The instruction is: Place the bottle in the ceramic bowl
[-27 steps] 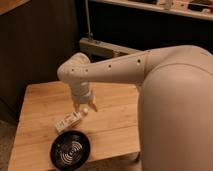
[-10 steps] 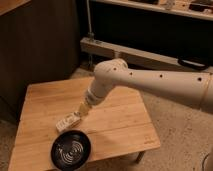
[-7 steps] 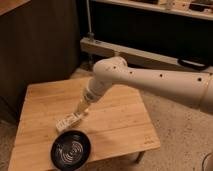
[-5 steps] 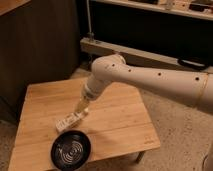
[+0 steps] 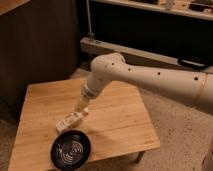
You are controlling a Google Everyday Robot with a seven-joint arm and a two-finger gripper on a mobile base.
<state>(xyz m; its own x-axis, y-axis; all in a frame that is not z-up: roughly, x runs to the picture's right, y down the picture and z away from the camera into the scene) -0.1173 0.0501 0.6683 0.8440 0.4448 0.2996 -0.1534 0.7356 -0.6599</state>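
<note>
The bottle [image 5: 69, 121] is small, slim and white, and lies on its side on the wooden table [image 5: 120, 120], just above the ceramic bowl [image 5: 70, 150]. The bowl is round, black and glossy with pale rings inside, and stands near the table's front left edge; nothing is in it. My gripper [image 5: 81, 107] points down from the white arm, well above the table, and only lines up with the bottle's right end in the view.
The white arm [image 5: 150, 80] reaches in from the right across the table. A dark cabinet wall stands behind the table on the left. A shelf unit with a metal rail [image 5: 150, 55] runs at the back right. Speckled floor lies to the right.
The arm has swung away from the camera and stretched out from the right. The gripper has shifted slightly left and still only lines up with the bottle's right end in the view. Bottle and bowl have not moved.
</note>
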